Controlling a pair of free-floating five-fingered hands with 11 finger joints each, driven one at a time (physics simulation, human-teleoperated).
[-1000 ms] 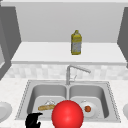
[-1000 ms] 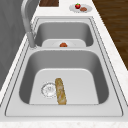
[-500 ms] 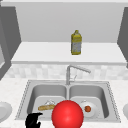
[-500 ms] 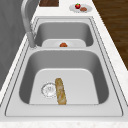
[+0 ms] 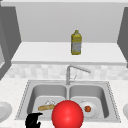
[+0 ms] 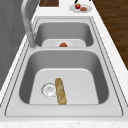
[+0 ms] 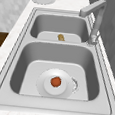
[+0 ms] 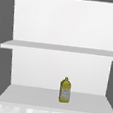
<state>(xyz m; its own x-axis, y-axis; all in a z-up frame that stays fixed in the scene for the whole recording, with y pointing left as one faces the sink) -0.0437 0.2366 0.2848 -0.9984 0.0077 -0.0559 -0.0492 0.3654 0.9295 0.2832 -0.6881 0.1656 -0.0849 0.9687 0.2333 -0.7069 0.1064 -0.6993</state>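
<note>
Left robot hand (image 5: 33, 120) with curled fingers holding nothing, beside red ball (image 5: 67, 114), baguette (image 6: 60, 91) in left basin, bottle (image 5: 76, 42) on shelf

A kitchen

It has a sink (image 5: 30, 100) with a tap (image 5: 75, 71) (two bowls) and a shelf (image 8: 25, 96) above.

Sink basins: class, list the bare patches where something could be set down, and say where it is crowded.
Left basin: bare floor right of the baguette, which lies beside the drain. Right basin: the plate holding a small orange-red food item takes most of the floor; only its edges are free. The lower shelf is bare either side of the yellow bottle.
</note>
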